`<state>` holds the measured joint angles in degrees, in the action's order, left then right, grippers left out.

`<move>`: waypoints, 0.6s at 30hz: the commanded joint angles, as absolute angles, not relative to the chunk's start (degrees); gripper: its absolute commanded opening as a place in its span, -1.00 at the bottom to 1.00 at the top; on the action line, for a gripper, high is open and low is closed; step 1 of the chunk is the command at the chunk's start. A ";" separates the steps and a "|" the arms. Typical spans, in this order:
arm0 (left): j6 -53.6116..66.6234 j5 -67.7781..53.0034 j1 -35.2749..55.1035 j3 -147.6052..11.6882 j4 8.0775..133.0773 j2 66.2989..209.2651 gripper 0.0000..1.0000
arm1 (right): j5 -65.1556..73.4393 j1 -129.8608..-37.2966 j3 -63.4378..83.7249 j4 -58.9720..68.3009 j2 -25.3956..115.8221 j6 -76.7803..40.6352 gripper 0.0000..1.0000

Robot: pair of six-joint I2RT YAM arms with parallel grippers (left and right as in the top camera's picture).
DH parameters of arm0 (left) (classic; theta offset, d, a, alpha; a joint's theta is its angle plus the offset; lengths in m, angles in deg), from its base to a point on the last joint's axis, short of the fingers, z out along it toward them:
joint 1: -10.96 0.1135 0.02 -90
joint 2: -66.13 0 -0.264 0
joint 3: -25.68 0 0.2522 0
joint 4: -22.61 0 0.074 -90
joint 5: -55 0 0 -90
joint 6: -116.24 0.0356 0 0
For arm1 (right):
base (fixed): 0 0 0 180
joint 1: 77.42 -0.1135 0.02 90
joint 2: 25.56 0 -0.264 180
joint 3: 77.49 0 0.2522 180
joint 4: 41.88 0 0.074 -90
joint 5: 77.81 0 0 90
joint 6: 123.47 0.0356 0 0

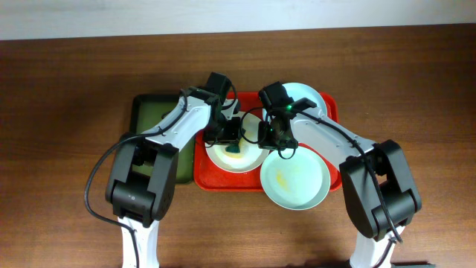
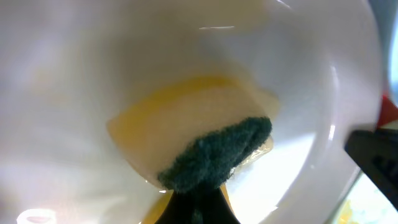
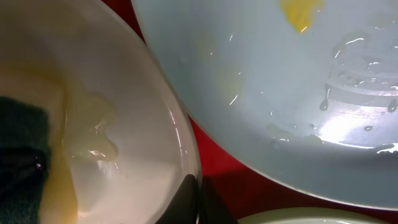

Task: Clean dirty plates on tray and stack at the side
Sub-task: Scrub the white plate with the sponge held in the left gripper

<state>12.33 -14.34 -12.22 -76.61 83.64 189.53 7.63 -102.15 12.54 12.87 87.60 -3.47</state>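
On the red-orange plastic tray [image 1: 202, 176], the round white plastic plate [image 1: 222, 160], its rim seemingly pinched by the right gripper [image 3: 199, 200], was being scrubbed with a green-faced yellow sponge [image 2: 214, 152] clamped in the left gripper [image 2: 199, 208]; further wiping was judged needed.

- No text, label, brand, number or sign can be read in any of the three views.
- The wrist views are too close and too blurred to show any lettering.
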 commanded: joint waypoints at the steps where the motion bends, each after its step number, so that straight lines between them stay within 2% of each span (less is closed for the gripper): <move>1: 13.66 -13.46 -12.67 -77.88 83.96 185.99 -1.00 | 6.38 -102.52 12.34 12.41 86.34 -3.41 -0.92; 2: 13.47 -22.47 -12.67 -77.90 85.01 183.52 -1.00 | 5.29 -102.52 12.32 12.35 86.34 -3.43 -0.92; 5: 11.19 -35.10 -12.67 -76.24 85.91 183.56 -1.00 | 4.22 -102.52 12.34 12.15 86.34 -3.43 -0.92; 10: 7.74 -36.74 -13.07 -68.75 78.74 183.67 -1.00 | 4.22 -102.52 12.34 12.13 86.34 -3.43 -0.92; 11: 7.37 -34.80 -13.07 -66.89 77.06 183.67 -1.00 | 4.22 -102.52 12.34 12.11 86.34 -3.43 -0.92; 15: 7.96 -5.53 -14.20 -65.88 71.68 183.67 -1.00 | 4.22 -102.52 12.32 12.00 86.34 -3.43 -0.92; 18: 8.07 -2.82 -14.16 -65.93 69.76 183.65 -1.00 | 4.24 -102.52 12.34 11.98 86.34 -3.43 -0.92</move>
